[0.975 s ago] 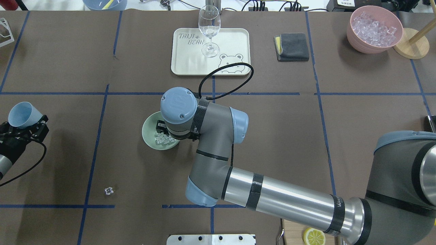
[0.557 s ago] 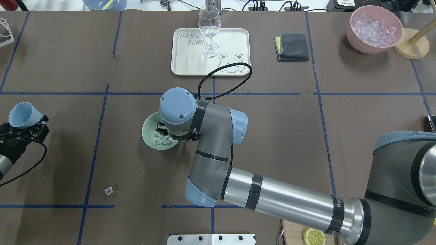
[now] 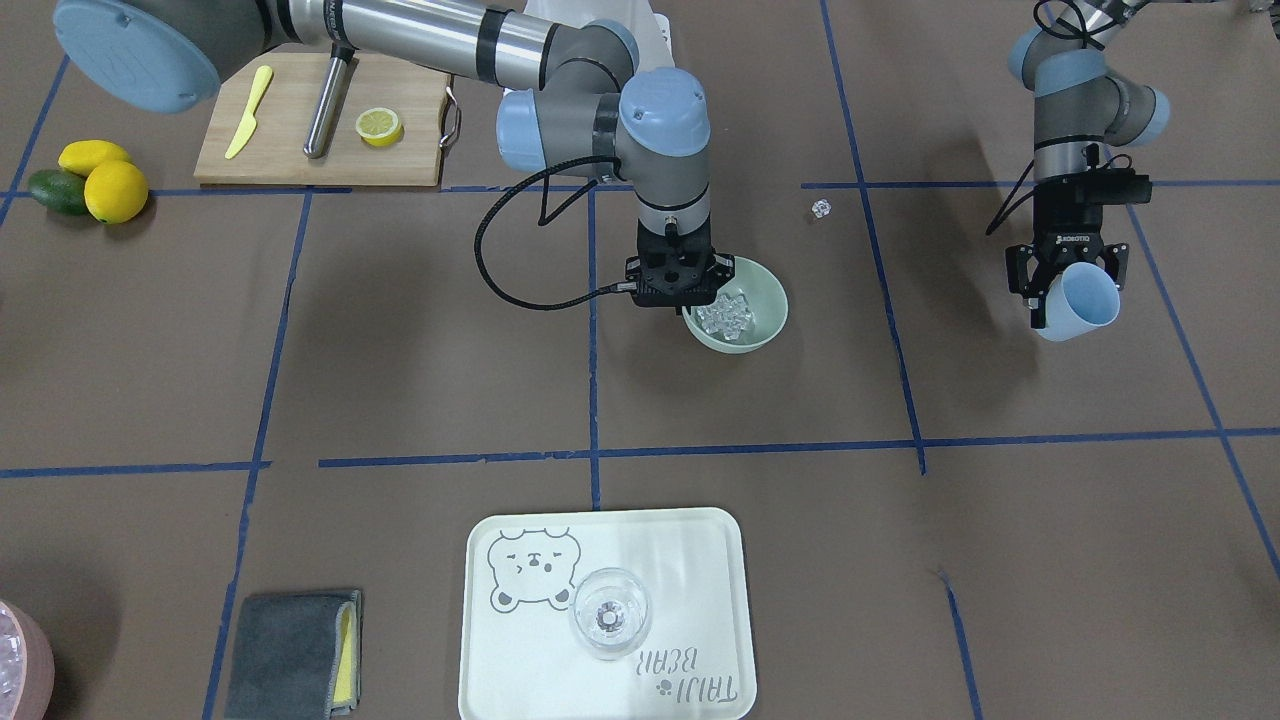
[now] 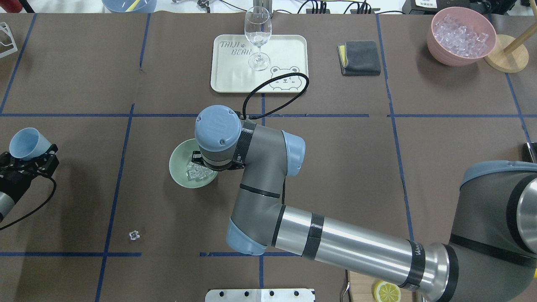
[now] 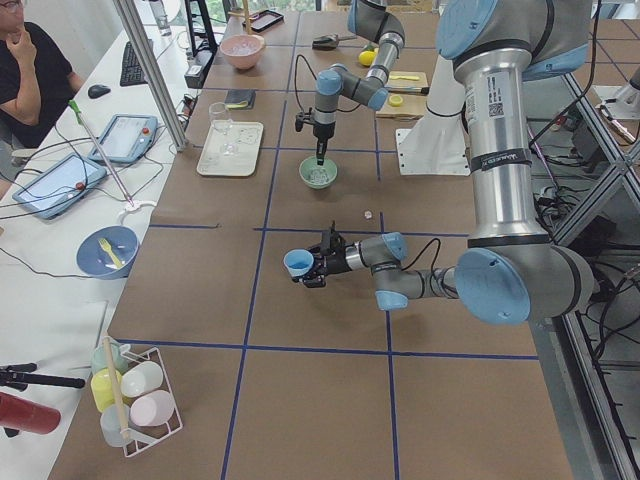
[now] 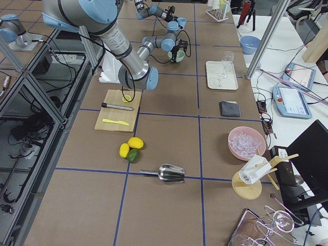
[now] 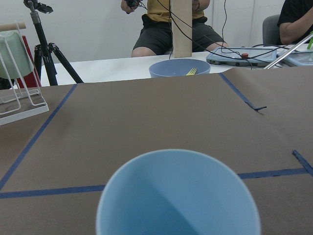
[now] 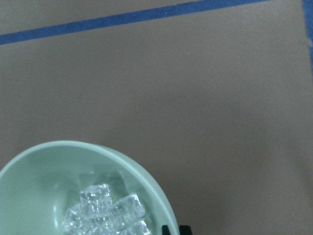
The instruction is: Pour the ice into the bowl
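Observation:
The pale sage-green bowl (image 4: pixel 178 165) sits left of the table's middle with the ice (image 4: pixel 195 172) piled inside; both also show in the front view as bowl (image 3: pixel 765 300) and ice (image 3: pixel 725 316), and in the right wrist view as bowl (image 8: pixel 34 171) and ice (image 8: pixel 105 213). My right gripper (image 3: pixel 688 300) points straight down and is shut on the bowl's rim on the robot's right side. My left gripper (image 3: pixel 1075 292) is far off to the left, shut on a light blue cup (image 4: pixel 24 144) held roughly upright; the cup (image 7: pixel 178 196) is empty.
A stray clear cube (image 4: pixel 134 235) lies near the robot. A tray (image 4: pixel 289 46) with a wine glass (image 4: pixel 257 37), a grey cloth (image 4: pixel 359 57) and a pink bowl of ice (image 4: pixel 436 48) stand at the far side. A cutting board (image 3: pixel 300 150) with a lemon half lies by the right arm.
My right gripper and the bowl have shifted a little to the left in the overhead view. My left gripper with the cup has drawn slightly further left.

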Motion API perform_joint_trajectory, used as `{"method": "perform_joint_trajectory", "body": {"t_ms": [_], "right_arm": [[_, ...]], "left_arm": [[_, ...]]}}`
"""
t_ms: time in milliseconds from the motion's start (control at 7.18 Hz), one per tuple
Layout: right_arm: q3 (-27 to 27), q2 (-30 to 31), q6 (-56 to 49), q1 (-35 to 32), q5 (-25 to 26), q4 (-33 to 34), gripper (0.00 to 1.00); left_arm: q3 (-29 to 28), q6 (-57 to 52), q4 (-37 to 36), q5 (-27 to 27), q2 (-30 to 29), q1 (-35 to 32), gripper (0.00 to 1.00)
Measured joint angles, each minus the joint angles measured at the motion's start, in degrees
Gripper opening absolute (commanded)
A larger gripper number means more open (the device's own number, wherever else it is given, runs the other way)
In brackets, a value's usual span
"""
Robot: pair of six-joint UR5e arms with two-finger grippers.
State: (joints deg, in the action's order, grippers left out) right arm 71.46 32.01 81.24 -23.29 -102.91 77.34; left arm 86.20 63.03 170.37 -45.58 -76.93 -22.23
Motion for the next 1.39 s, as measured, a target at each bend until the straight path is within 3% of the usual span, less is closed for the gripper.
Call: {"method": "perform_joint_trajectory", "body": {"t_ms": [139, 418, 557, 1114, 1393], "right_arm": [[0.57, -0.02, -0.02, -0.22, -0.08, 0.02, 0.0], [2.05, -0.02, -0.02, -1.21, -0.53, 0.21, 0.0], [2.9, 0.0, -0.02, -1.9, -0.9, 0.39, 0.0], [5.85, 1.02, -0.12, -5.81, -5.23, 1.82, 0.0], [12.34, 5.82, -1.63, -7.8, -6.23, 4.71, 0.0]], "left_arm": [[-0.22, 0.12, -0.07, -0.01, -0.12, 0.07, 0.1], [-0.38, 0.5, -0.12, -0.05, -0.62, 0.24, 0.64], [-0.4, 0.46, -0.15, -0.09, -0.77, 0.35, 1.0], [-0.73, -0.05, -0.21, -0.05, -0.71, 0.74, 1.0], [-0.35, -1.2, -0.11, -0.9, -0.53, 0.77, 1.0]]}}
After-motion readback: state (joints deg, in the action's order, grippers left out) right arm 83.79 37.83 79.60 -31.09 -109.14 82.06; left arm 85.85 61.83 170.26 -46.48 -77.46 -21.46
